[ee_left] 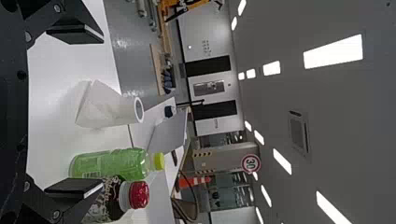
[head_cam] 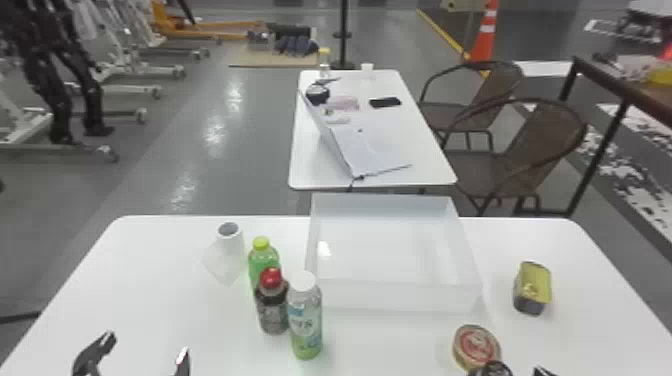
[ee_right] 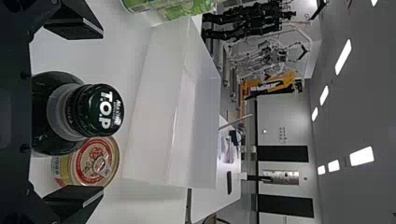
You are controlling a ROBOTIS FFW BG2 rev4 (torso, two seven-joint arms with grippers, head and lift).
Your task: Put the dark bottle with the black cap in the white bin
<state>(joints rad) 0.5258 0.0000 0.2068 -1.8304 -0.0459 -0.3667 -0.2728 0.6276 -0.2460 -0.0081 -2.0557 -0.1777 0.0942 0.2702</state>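
two white tables stand end to end on a glossy grey floor (head_cam: 250,150): the near table (head_cam: 150,300) has rounded corners, and the far table (head_cam: 425,160) bears an open laptop (head_cam: 370,150). woven brown chairs (head_cam: 530,142) sit to the right of it, an orange cone (head_cam: 484,42) beyond, and bright strip lights (ee_left: 332,51) line the ceiling. the dark bottle (ee_right: 39,107) is nearly black, with a paler, see-through-looking collar under a broad black cap (ee_right: 98,109) printed in white. it is at the near right part of the near table, outside the white bin (head_cam: 390,300), close to a round tin (head_cam: 475,345). the right gripper (head_cam: 542,371) has its fingers spread wide, the bottle between them and not clamped. the left gripper (head_cam: 147,345) is over the table's left side, fingers well apart.
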